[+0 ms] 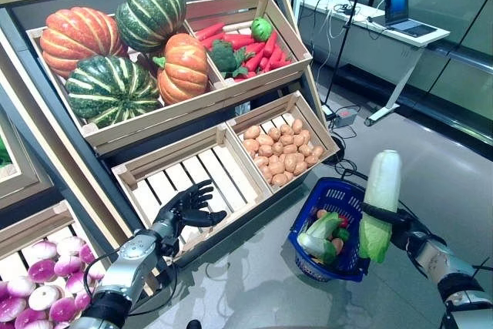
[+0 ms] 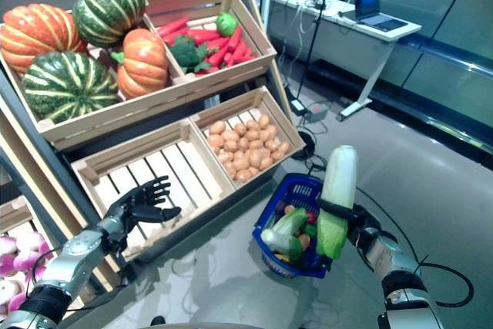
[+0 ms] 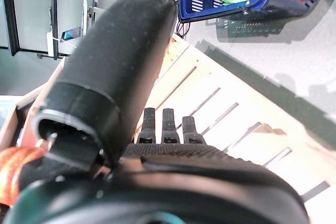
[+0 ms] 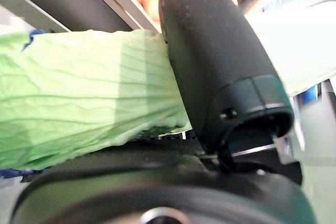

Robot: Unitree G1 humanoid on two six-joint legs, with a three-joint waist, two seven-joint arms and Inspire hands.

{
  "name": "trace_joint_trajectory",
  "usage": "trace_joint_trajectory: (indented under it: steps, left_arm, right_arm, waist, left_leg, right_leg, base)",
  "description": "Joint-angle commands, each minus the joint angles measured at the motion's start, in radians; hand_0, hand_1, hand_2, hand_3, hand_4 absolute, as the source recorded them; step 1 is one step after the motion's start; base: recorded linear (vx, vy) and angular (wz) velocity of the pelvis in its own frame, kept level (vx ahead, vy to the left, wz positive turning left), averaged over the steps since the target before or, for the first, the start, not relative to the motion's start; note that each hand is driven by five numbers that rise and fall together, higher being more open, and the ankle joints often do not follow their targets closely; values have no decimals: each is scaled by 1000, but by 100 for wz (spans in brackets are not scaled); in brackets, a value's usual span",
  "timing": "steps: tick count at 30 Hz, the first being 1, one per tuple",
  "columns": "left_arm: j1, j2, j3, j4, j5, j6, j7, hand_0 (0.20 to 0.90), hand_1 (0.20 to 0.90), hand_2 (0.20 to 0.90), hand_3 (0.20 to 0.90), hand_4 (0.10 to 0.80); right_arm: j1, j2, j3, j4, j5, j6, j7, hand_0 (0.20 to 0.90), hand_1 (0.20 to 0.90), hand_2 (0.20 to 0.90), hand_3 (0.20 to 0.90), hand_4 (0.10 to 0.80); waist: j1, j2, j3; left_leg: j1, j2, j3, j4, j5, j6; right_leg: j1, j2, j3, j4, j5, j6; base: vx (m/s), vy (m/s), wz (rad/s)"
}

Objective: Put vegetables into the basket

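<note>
While my right robot hand [image 1: 407, 225] is clamped around the middle of a long napa cabbage with a white stalk and green leafy end [image 1: 380, 204], I see that cabbage held nearly upright, leaves downward, just beside the right rim of the blue plastic slotted basket [image 1: 344, 199]. My right wrist view shows the thumb wrapped over the leafy part. That basket sits on the grey floor [image 1: 431, 159] in front of the wooden display rack and already holds another pale green cabbage [image 1: 318, 236] with some red and orange produce around it.

My left robot hand [image 1: 187, 207] hovers over the empty slatted wooden crate [image 1: 185, 175] on the lower shelf, fingers spread and relaxed, holding nothing. Next to that crate is a wooden crate of small tan potatoes [image 1: 282, 152]. On the upper shelf, one crate carries orange and green striped pumpkins [image 1: 115, 52], and its neighbour holds red peppers with a head of broccoli [image 1: 240, 48].
</note>
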Motion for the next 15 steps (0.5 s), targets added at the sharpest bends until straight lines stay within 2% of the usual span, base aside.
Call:
trace_joint_trajectory:
  steps: [1,2,3,6,9,12,15]
  left_arm:
    - [-188,28,-9,-70,-121,-87,-2,900,900,900,900,800]
    - [-234,30,-41,-89,-146,-126,7,900,900,900,900,800]
    - [-248,30,-52,-94,-154,-134,9,900,900,900,900,800]
    - [-304,39,-103,-148,-218,-183,21,900,900,900,900,800]
    - [-327,34,-120,-175,-229,-199,23,900,900,900,900,800]
    - [-377,39,-143,-210,-262,-229,37,900,900,900,900,800]
    - [-391,51,-145,-223,-290,-241,34,900,900,900,900,800]
  right_arm:
    - [-240,-91,-52,22,84,-169,-57,300,300,300,300,400]
    - [-293,-95,-40,45,101,-207,-75,300,300,300,300,400]
    - [-308,-95,-35,51,106,-219,-84,300,300,300,300,400]
    - [-395,-113,-16,67,133,-277,-131,300,300,300,300,400]
    - [-433,-121,-14,83,131,-305,-152,300,300,300,300,400]
    - [-521,-156,-4,145,139,-328,-172,300,300,300,300,400]
    - [-563,-178,2,167,132,-336,-170,300,300,300,300,400]
  waist:
    - [31,19,78]
    - [34,26,156]
    - [35,29,174]
    - [29,50,268]
    - [33,56,295]
    - [41,72,340]
    - [44,79,358]
  left_leg:
    - [-116,-5,-45,160,-83,-5]
    - [-212,12,-89,269,-107,-17]
    - [-240,16,-103,297,-115,-19]
    - [-411,39,-166,471,-167,-17]
    - [-484,29,-206,537,-194,-12]
    - [-628,8,-256,686,-255,0]
    - [-687,-2,-280,766,-294,-2]
  right_leg:
    - [-63,5,-14,169,-98,-44]
    - [-149,-21,4,271,-120,-43]
    - [-173,-27,9,297,-127,-43]
    - [-353,-65,73,497,-184,-57]
    - [-427,-81,101,577,-210,-63]
    - [-584,-128,152,764,-266,-65]
    - [-649,-146,180,842,-296,-64]
  base:
    - [-489,-84,11]
    - [-363,-52,15]
    - [-465,-71,27]
    - [-333,-24,23]
    - [-211,-17,10]
    - [-230,-39,8]
    - [-72,-26,17]
